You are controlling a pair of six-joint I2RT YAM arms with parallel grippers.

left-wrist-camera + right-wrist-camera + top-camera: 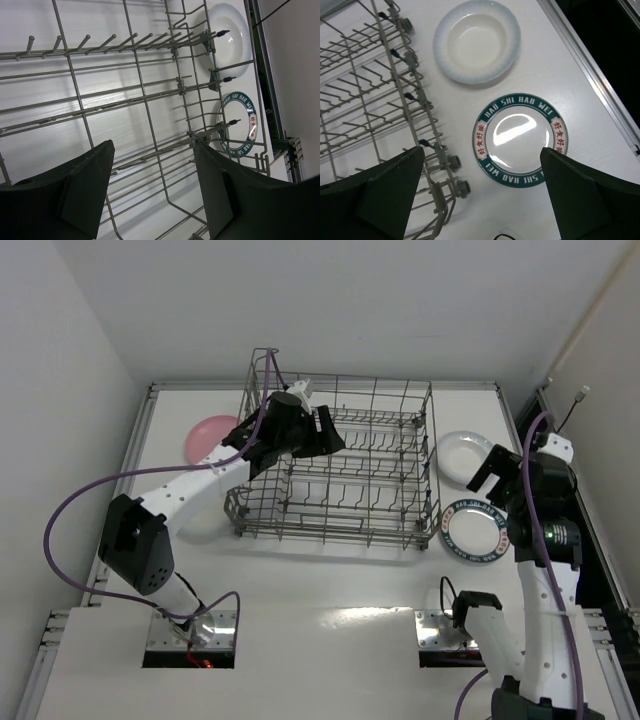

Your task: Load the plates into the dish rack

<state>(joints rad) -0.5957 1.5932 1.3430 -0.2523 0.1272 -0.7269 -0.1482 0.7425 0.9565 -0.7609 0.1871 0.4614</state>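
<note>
The right gripper [480,165], fingers spread wide and empty, hangs directly above the teal-rimmed plate [520,137] lying flat at the dish rack's [330,530] 4 o'clock, so the right arm is nearer, while the left gripper [152,150], also spread, hovers over the middle of the rack

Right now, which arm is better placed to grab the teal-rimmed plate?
Right. The right arm hangs, jaws open, directly over the teal-rimmed plate; the left arm is over the dish rack, well away from it.
</note>
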